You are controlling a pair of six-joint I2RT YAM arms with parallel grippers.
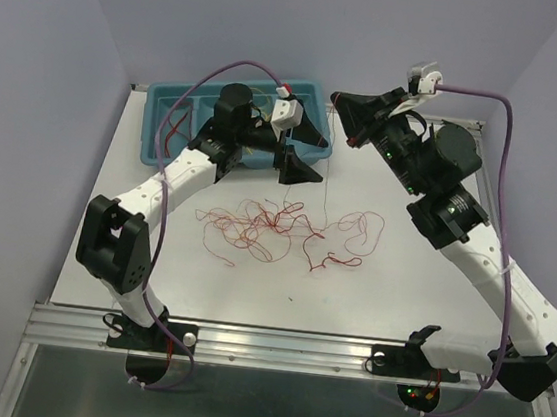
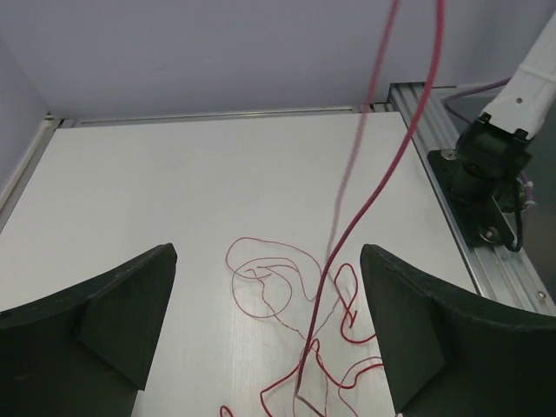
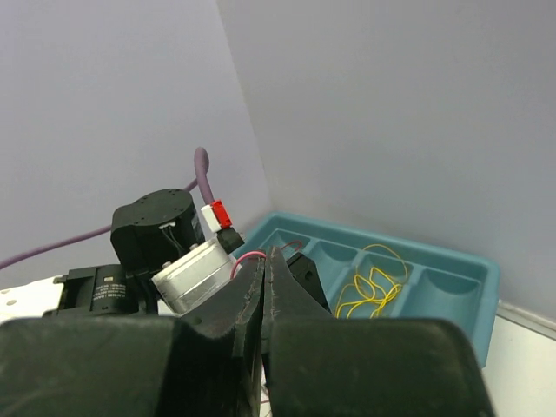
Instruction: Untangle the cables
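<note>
A tangle of thin red cables (image 1: 276,226) lies in loose curls on the white table; it also shows in the left wrist view (image 2: 291,300). My right gripper (image 1: 344,105) is raised above the table's far side and shut on one red cable (image 2: 382,165), which rises in a slack curve from the tangle. The pinched end loops at the closed tips (image 3: 265,256). My left gripper (image 1: 310,149) is open and empty above the table near the tray; the lifted cable runs up between its fingers (image 2: 113,321). Yellow cables (image 3: 373,282) lie in the tray.
A teal compartment tray (image 1: 164,105) stands at the back left, partly covered by my left arm, with a red cable (image 1: 172,131) in its left end. An aluminium rail (image 1: 283,345) runs along the near edge. Purple-grey walls close in the sides and back.
</note>
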